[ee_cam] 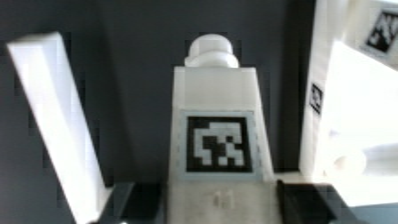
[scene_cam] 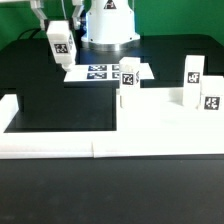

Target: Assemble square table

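Observation:
My gripper (scene_cam: 56, 33) is at the exterior view's far left, above the table, shut on a white tagged leg (scene_cam: 59, 44). In the wrist view the leg (ee_cam: 217, 120) sits between the two dark fingers (ee_cam: 135, 204), its tag facing the camera and its rounded tip pointing away. The white square plate (scene_cam: 165, 112) lies at the right. Three more legs stand on it: one at its far left corner (scene_cam: 128, 73), one at the far right (scene_cam: 192, 69) and one nearer at the right (scene_cam: 211, 97).
The marker board (scene_cam: 98, 72) lies in front of the robot base (scene_cam: 108, 25). White border rails run along the left (scene_cam: 10, 105) and the front (scene_cam: 110, 147). In the wrist view a white rail (ee_cam: 47, 120) and a white tagged part (ee_cam: 347, 90) flank the leg.

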Robot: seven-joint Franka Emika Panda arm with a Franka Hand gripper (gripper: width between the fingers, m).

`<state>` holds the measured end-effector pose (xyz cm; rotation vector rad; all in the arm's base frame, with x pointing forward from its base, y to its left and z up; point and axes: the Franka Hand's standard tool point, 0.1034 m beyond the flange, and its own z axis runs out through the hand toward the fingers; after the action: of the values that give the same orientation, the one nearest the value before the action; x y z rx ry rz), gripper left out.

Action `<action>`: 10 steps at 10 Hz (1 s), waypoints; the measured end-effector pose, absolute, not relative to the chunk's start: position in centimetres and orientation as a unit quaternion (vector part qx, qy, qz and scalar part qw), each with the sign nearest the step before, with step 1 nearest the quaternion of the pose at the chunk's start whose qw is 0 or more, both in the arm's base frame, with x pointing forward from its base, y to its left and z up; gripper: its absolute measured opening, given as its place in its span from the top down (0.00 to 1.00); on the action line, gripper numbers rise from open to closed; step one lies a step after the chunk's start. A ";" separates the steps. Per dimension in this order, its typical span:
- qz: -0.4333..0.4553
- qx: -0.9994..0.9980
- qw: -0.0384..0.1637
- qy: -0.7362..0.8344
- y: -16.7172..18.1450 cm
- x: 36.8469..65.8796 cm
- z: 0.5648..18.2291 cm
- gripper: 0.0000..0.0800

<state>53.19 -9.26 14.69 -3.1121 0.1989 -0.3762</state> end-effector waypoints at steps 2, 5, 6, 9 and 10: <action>-0.212 -0.973 -0.013 0.094 -6.1 57.4 15.8 0.63; -0.293 -0.948 -0.018 0.121 -4.6 59.5 17.0 0.63; -0.288 -0.950 -0.017 0.121 -4.5 59.5 16.9 0.63; -0.290 -0.949 -0.016 0.123 -4.2 59.5 16.7 0.63; -0.293 -0.949 -0.017 0.117 -2.3 59.4 15.2 0.63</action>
<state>59.45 -2.29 15.20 -3.0125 0.3726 -0.9319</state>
